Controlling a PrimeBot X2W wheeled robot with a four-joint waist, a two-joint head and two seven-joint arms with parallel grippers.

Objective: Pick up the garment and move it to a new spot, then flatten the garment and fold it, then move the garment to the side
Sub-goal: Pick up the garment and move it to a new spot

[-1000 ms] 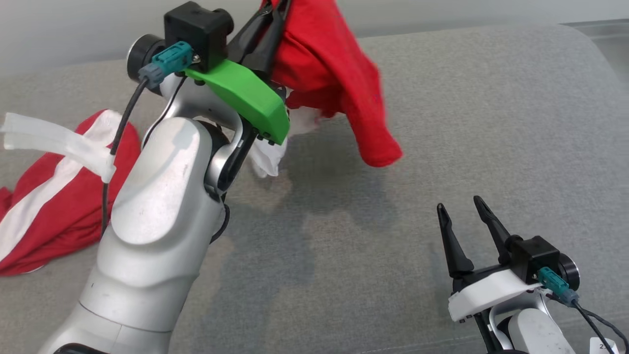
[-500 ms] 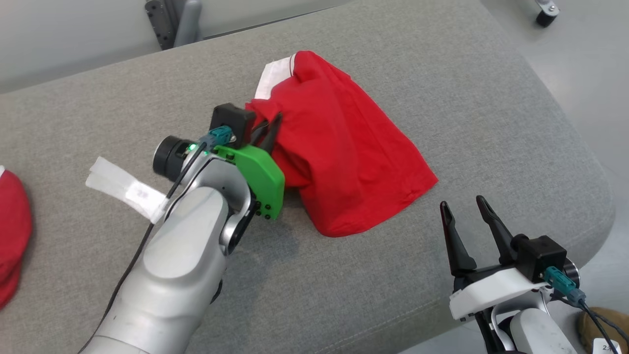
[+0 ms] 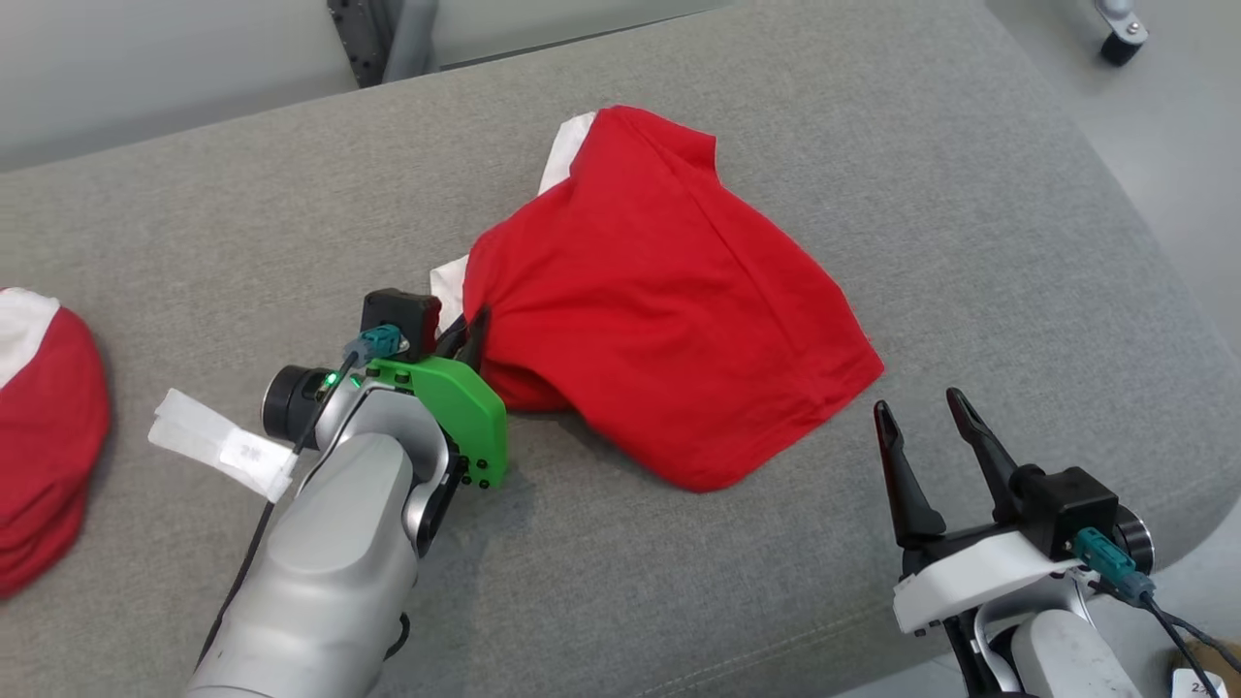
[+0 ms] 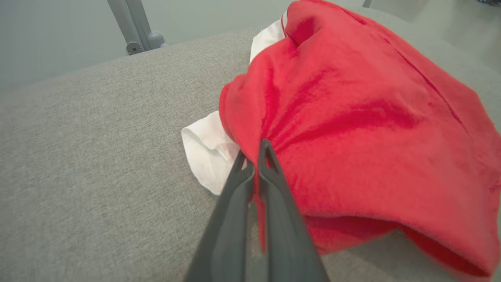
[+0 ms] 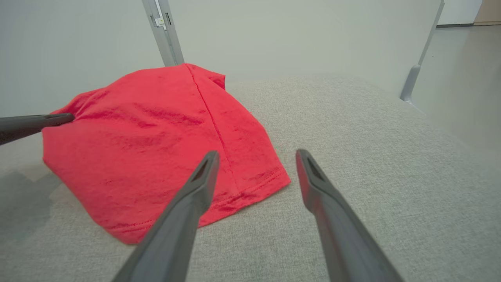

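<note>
Red garment [image 3: 669,310]: slumped in a loose mound on grey cushion [image 3: 242,213], just ahead and right of left gripper [image 3: 472,330]. Pinched at its near bunched edge by that gripper, clenched tight on a red fold, with white trim [image 4: 207,156] poking out beside the fingers. Near right gripper [image 3: 919,407] too, which is spread wide and grasping nothing, with hem corner [image 5: 274,182] just ahead-left of its tips.

Judged soft, light, limp: no stiffness, likely to sag and bunch from a single pinch. Not fragile, probably not slippery on the woven cushion. Better taken two-handed at hem corners or shoulders for flattening. Free hem corner by right gripper looks like the obvious second hold.

Hard to make out: front or back side up, where sleeves and collar sit inside the mound, how many layers are caught in the pinch. Cut off at frame edge, far left of left gripper: second red-and-white garment [image 3: 44,427].
</note>
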